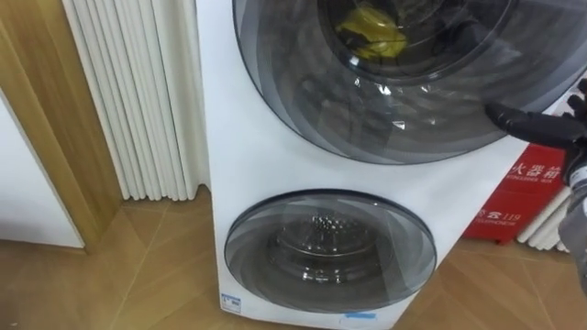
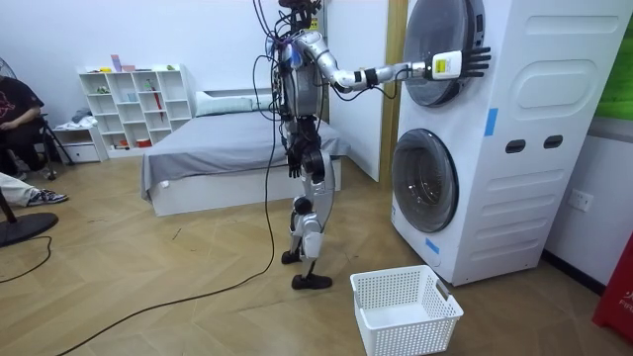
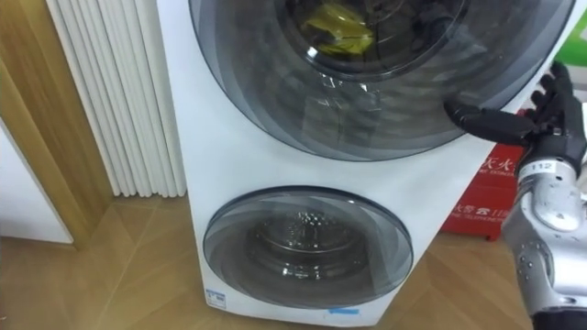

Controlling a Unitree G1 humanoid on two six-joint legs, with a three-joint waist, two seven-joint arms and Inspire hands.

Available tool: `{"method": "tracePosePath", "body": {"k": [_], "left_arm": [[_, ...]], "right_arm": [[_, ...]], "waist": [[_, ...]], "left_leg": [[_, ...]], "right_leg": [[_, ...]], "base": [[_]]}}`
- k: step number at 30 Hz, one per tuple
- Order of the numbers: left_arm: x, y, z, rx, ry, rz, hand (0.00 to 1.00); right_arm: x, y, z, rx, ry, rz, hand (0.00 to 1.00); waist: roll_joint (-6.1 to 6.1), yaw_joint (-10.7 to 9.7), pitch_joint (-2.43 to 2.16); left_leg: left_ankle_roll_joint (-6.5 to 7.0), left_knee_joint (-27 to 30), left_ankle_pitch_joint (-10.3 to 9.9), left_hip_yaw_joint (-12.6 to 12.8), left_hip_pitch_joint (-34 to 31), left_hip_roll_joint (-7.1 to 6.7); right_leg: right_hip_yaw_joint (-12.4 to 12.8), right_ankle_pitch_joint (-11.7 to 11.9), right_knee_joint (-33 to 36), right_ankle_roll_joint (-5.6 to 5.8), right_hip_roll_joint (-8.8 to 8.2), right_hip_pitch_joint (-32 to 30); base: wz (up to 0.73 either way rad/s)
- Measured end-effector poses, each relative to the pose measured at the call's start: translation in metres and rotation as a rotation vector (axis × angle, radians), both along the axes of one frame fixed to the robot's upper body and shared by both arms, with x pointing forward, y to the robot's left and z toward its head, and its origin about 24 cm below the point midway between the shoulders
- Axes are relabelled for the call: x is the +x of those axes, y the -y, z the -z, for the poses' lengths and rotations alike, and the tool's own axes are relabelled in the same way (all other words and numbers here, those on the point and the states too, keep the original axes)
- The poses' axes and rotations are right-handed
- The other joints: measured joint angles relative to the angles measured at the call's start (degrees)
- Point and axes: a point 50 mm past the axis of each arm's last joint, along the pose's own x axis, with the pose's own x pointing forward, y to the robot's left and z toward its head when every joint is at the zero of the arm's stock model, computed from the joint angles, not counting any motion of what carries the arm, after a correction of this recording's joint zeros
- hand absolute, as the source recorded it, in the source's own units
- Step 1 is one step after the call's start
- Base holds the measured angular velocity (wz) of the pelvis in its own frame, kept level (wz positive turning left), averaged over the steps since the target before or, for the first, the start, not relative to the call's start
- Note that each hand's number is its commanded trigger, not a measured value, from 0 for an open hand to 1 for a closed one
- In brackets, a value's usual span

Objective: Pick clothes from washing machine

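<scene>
Right hand [image 3: 543, 119], yellow clothes [image 3: 337, 32] behind door [image 3: 367, 124]

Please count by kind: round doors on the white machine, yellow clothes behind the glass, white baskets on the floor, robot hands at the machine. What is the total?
Round doors: 2, the upper door and the lower door
Yellow clothes: 1, the yellow cloth
Baskets: 1, the white basket
Hands at the machine: 1, the right robot hand
Total: 5

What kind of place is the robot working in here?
Probably a bedroom in a home, or a room set up like one: a bed, a white shelf unit, and two stacked washing machines with a white laundry basket before them.
</scene>
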Motion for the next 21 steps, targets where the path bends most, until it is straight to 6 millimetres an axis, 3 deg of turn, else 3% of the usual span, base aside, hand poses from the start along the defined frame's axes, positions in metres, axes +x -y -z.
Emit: {"method": "tracePosePath", "body": {"k": [15,21], "left_arm": [[0.004,-0.012,-0.004,0.041,-0.004,0.067,0.0],[0.004,-0.012,-0.004,0.044,-0.004,0.073,0.0]], "right_arm": [[0.012,0.006,-0.009,-0.034,-0.031,-0.002,0.0],[0.02,0.003,-0.016,-0.072,-0.045,-0.061,0.0]], "waist": [[0.58,0.37,-0.35],[0.23,0.45,-0.13]], "left_leg": [[-0.01,0.34,0.01,-0.09,-0.26,-0.03],[-0.02,0.12,0.02,0.07,0.27,-0.01]], "right_leg": [[-0.39,0.01,0.06,-0.01,-0.08,-0.04],[-0.16,0.01,0.09,-0.01,-0.05,0.17]], "base": [[0.0],[-0.02]]}}
